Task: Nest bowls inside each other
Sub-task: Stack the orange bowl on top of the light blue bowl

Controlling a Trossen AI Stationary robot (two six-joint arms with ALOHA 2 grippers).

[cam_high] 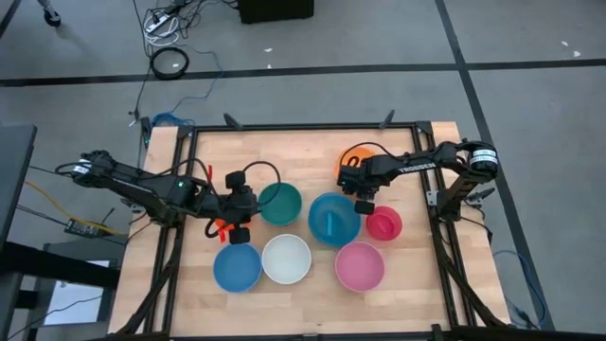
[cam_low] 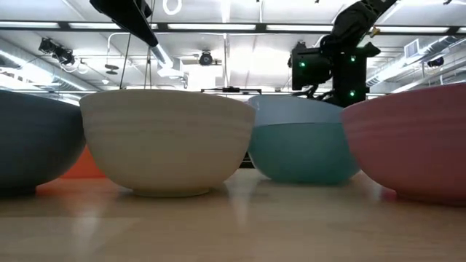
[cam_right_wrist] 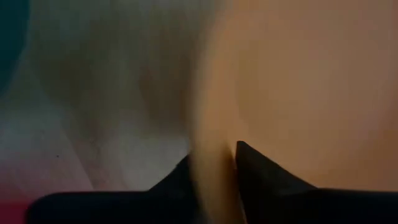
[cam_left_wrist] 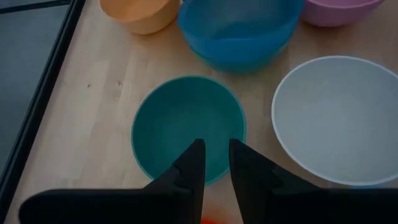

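Several plastic bowls stand on their bases on the wooden table: teal (cam_high: pixel 279 204), large blue (cam_high: pixel 333 220), small magenta (cam_high: pixel 383 224), pink (cam_high: pixel 360 265), white (cam_high: pixel 286 259) and blue (cam_high: pixel 237 268). The orange bowl (cam_high: pixel 352 154) at the far right is mostly hidden under my right arm. My right gripper (cam_right_wrist: pixel 213 149) points down at its rim, shut on it. My left gripper (cam_left_wrist: pixel 216 142) hangs above the table beside the teal bowl (cam_left_wrist: pixel 186 124). Its fingers stand a narrow gap apart with nothing between them. Something small and red-orange (cam_high: pixel 222 230) shows beneath it, mostly hidden. My right gripper has the orange bowl's rim (cam_right_wrist: pixel 211 124) between its two fingers, one finger (cam_right_wrist: pixel 255 168) over the bowl's inside and the other (cam_right_wrist: pixel 180 180) outside over the table. The fingers come from above, pointing down. Whether the bowl rests on the table, I cannot tell.
The black frame rails (cam_high: pixel 284 126) run round the table's edges. Bare wood lies at the far left (cam_high: pixel 218 156) and along the near edge (cam_high: pixel 303 308). In the low view the white bowl (cam_low: pixel 167 142) and pink bowl (cam_low: pixel 415 145) stand close in front.
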